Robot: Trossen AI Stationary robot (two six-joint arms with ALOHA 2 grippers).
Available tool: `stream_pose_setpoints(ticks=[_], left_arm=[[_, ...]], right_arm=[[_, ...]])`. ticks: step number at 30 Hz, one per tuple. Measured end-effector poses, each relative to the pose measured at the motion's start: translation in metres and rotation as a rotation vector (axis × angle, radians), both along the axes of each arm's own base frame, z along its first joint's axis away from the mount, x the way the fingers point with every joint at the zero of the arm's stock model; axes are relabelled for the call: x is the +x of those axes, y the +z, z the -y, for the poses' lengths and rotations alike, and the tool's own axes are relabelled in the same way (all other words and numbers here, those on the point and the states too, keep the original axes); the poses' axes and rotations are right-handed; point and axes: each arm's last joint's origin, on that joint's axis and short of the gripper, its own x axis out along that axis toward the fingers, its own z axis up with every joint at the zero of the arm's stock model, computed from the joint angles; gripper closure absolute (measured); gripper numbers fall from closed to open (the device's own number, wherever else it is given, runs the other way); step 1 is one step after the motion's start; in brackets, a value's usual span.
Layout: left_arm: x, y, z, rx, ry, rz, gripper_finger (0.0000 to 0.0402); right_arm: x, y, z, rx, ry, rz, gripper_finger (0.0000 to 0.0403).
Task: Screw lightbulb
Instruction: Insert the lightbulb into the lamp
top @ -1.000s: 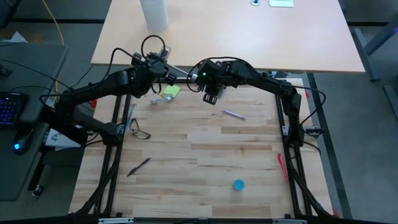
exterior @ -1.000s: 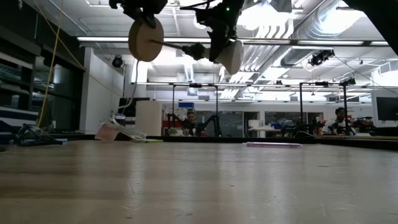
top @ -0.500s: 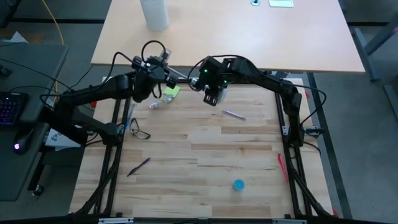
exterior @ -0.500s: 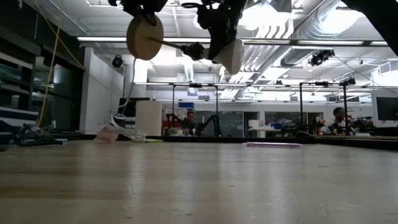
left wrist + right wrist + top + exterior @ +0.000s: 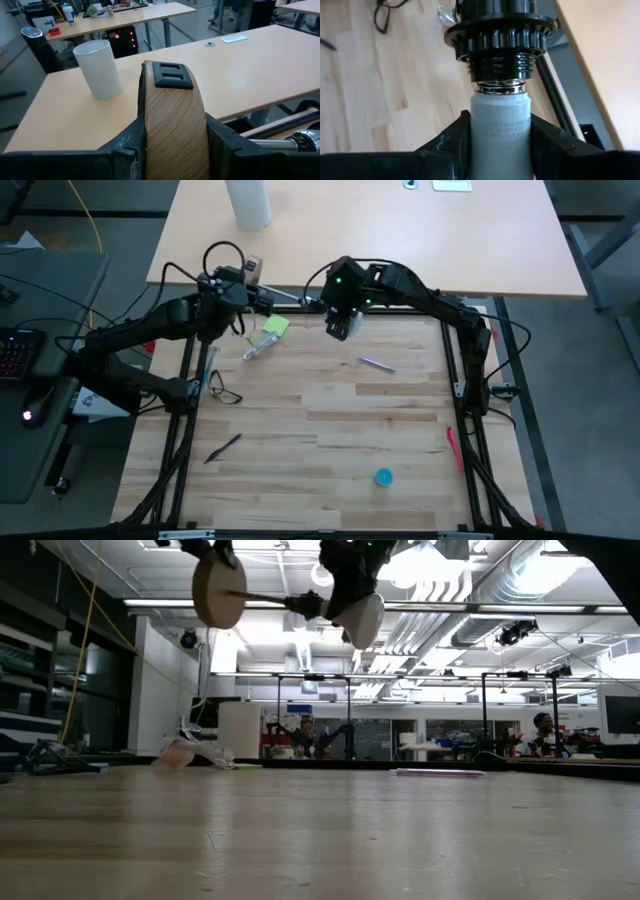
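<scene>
The white lightbulb (image 5: 500, 131) has its metal screw base (image 5: 500, 88) at the mouth of the black socket (image 5: 500, 35). The socket sits on a rod from the round wooden disc base (image 5: 220, 590). Both are held high above the table. My left gripper (image 5: 228, 290) is shut on the disc, at the far left of the table. My right gripper (image 5: 340, 318) is shut on the bulb (image 5: 362, 620), just to the right of the socket (image 5: 306, 605). My left gripper pinches the wooden disc's two flat faces (image 5: 172, 135) between its two fingers, the disc standing on edge between them. The disc is lifted clear of the table, its rod level and pointing toward the table's right. My right gripper pinches the bulb's white neck (image 5: 500, 150) between its two fingers, just behind the screw base. The fingers point mostly down, across the bulb. The bulb is lifted clear, roughly level, its base at the socket's mouth.
On the table lie a yellow note (image 5: 276, 326), a clear plastic piece (image 5: 254, 348), glasses (image 5: 226, 393), two purple pens (image 5: 376, 363) (image 5: 222, 447), a blue cap (image 5: 383, 476) and a red tool (image 5: 452, 446). A tall white cylinder (image 5: 248, 202) stands on the far desk.
Both grippers have risen a little, keeping bulb and socket together. My left gripper has gone toward the table's left edge with the disc. My right gripper has turned a little with the bulb. Both stay shut.
</scene>
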Motion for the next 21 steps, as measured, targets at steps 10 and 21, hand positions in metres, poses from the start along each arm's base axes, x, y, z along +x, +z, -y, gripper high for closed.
stream_pose_setpoints(ticks=[10, 21], left_arm=[[0.0015, 0.0021, 0.0002, 0.029, -0.06, -0.079, 0.0284], [0.0058, 0.0069, 0.001, 0.06, -0.176, -0.128, 0.0284]], right_arm=[[-0.0015, -0.0005, -0.0027, 0.062, 0.043, 0.002, 0.0257], [-0.0059, -0.0036, -0.0063, 0.203, 0.114, -0.014, 0.0257]])
